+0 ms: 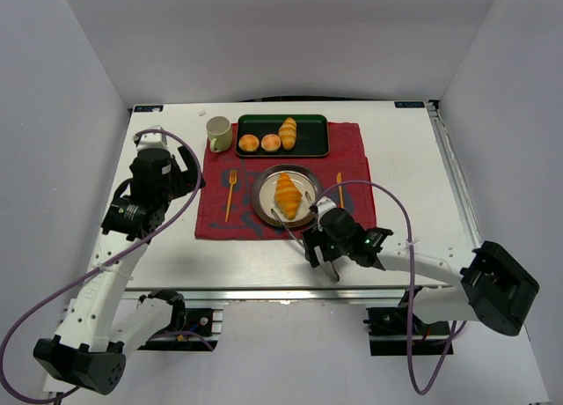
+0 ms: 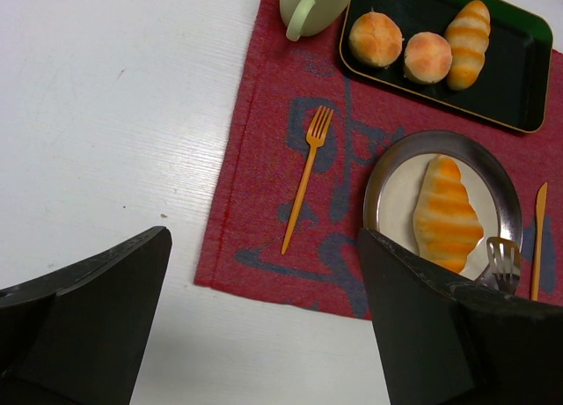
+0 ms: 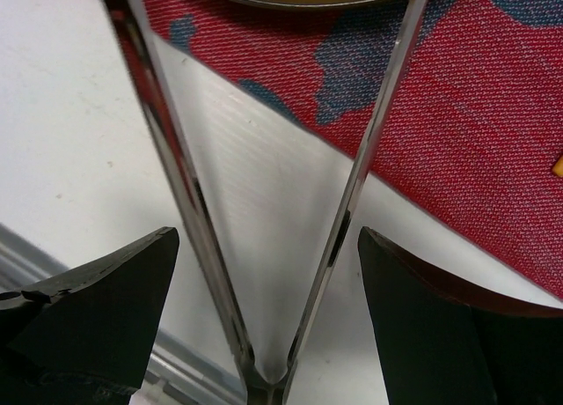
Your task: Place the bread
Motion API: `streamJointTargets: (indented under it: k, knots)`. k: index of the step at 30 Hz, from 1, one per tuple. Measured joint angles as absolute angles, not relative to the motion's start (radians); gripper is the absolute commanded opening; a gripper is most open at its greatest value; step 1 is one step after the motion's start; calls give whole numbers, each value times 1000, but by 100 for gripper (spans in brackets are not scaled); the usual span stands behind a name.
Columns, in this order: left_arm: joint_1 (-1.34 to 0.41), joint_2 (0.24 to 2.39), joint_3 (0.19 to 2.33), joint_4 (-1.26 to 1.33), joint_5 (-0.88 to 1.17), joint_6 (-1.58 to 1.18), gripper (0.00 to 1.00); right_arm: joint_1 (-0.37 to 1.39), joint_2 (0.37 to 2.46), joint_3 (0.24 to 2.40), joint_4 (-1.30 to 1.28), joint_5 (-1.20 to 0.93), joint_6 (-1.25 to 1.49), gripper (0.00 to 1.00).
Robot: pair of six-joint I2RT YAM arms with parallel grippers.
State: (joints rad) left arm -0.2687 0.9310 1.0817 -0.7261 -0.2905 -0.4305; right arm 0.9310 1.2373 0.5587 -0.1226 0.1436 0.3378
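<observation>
The bread (image 1: 288,195) (image 2: 447,216), a large golden-orange croissant, lies on the round metal plate (image 1: 260,194) (image 2: 387,172) on the red mat. My right gripper (image 1: 324,233) (image 3: 266,238) hovers over the mat's near edge just in front of the plate. It is open, and metal tongs (image 3: 176,158) (image 1: 295,226) stand spread in a V between its fingers, a gap on each side. One tong tip (image 2: 503,260) rests by the bread's near end. My left gripper (image 1: 180,180) (image 2: 264,238) is open and empty, left of the mat.
A dark green tray (image 1: 317,134) at the back holds two round buns (image 1: 259,143) and a twisted roll (image 1: 288,132). A pale mug (image 1: 219,133) stands to its left. An orange fork (image 1: 230,195) and an orange knife (image 1: 339,188) flank the plate on the mat (image 1: 352,158).
</observation>
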Motion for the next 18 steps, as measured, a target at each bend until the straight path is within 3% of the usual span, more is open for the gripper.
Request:
streamJointTargets:
  k: [7,9,10,13,18]
  knots:
    - [-269,931,1082,-726,-290,-431,98,935,1306,559,-91,183,359,89]
    - [-269,931,1082,-726,-290,-431,98,938,1321,559,-84,189,360,83]
    - [-269,931,1082,-726,-290,-431,98,939,1326,559,-81,192,361,68]
    - [-269,931,1082,-726,-291,-431,98,943,1331,559,-76,206,366,54]
    - [-269,931,1082,-726,-290,-431,98,949,1330,559,-77,211,375,53]
